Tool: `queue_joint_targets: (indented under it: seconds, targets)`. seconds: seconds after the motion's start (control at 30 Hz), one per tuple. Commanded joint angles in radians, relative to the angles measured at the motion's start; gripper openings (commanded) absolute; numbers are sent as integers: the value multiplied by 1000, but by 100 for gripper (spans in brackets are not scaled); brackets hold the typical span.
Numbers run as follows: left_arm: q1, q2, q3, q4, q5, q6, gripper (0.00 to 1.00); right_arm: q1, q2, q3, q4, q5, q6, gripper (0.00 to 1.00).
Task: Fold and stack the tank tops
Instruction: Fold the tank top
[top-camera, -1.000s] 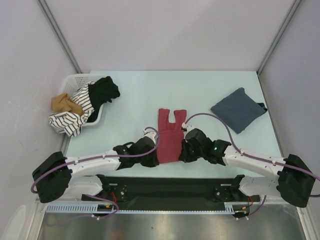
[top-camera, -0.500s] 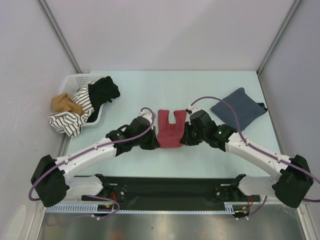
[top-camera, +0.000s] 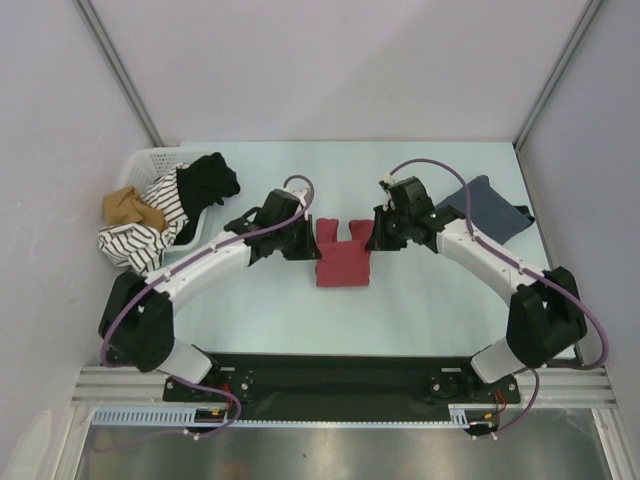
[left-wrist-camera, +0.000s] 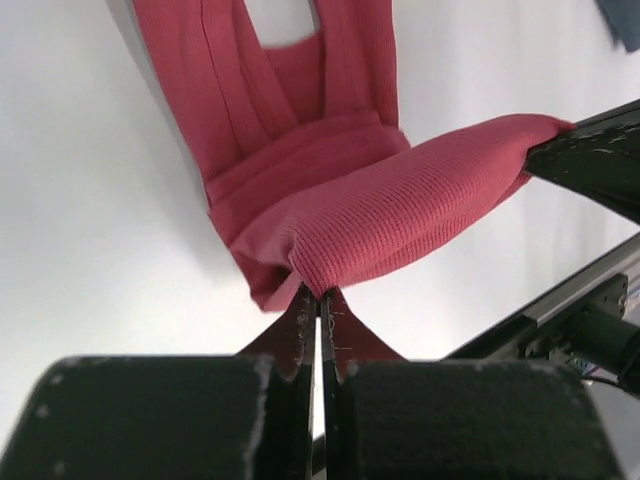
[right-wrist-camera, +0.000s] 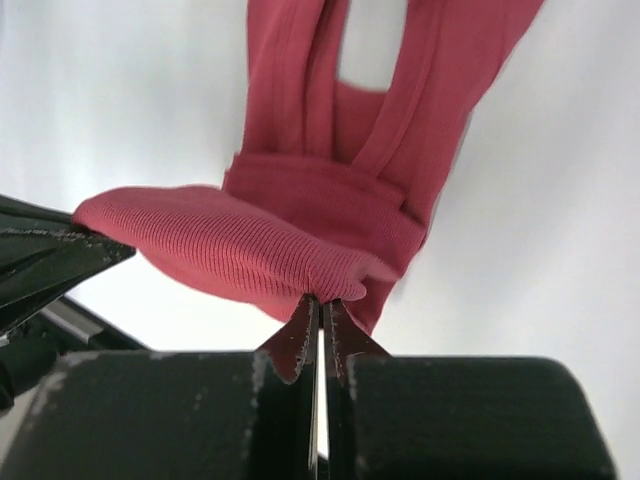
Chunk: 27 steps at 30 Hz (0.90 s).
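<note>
The brick red tank top (top-camera: 342, 260) lies mid-table, its lower half doubled up over its upper half. My left gripper (top-camera: 308, 243) is shut on its left hem corner, seen in the left wrist view (left-wrist-camera: 318, 292). My right gripper (top-camera: 376, 238) is shut on its right hem corner, seen in the right wrist view (right-wrist-camera: 322, 298). Both hold the hem stretched between them just above the straps (left-wrist-camera: 350, 60). The slate blue-grey tank top (top-camera: 478, 219) lies folded at the back right, beyond the right arm.
A white basket (top-camera: 150, 160) at the back left holds black (top-camera: 208, 185), striped (top-camera: 145, 238) and tan (top-camera: 127, 207) clothes that spill over its rim. Grey walls close in the table on three sides.
Both grippers have carried the red top's hem away from the near edge towards the straps, doubling the cloth over itself. Both arms are now bent, reaching in over mid-table.
</note>
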Motion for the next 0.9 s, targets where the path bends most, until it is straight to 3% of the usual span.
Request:
queue_joint_targets:
  seconds: [0.0, 0.37, 0.67, 0.73, 0.77, 0.8, 0.87]
  targets:
    - [39, 62, 110, 2, 48, 54, 0, -55, 73, 80, 6, -39, -53, 0]
    - [154, 389, 424, -59, 84, 85, 1, -127, 382, 375, -27, -47, -82, 0]
    - [211, 607, 564, -50, 111, 80, 2, -170, 580, 530, -14, 24, -53, 1]
    - [224, 639, 585, -42, 130, 75, 6, -176, 607, 564, 3, 24, -42, 12]
    - [227, 666, 604, -39, 140, 74, 17, -179, 626, 574, 3, 23, -38, 22]
    - [230, 673, 613, -41, 136, 74, 26, -179, 628, 582, 6, 29, -33, 41]
    - [230, 649, 600, -27, 104, 75, 44, -181, 602, 573, 26, 27, -36, 50]
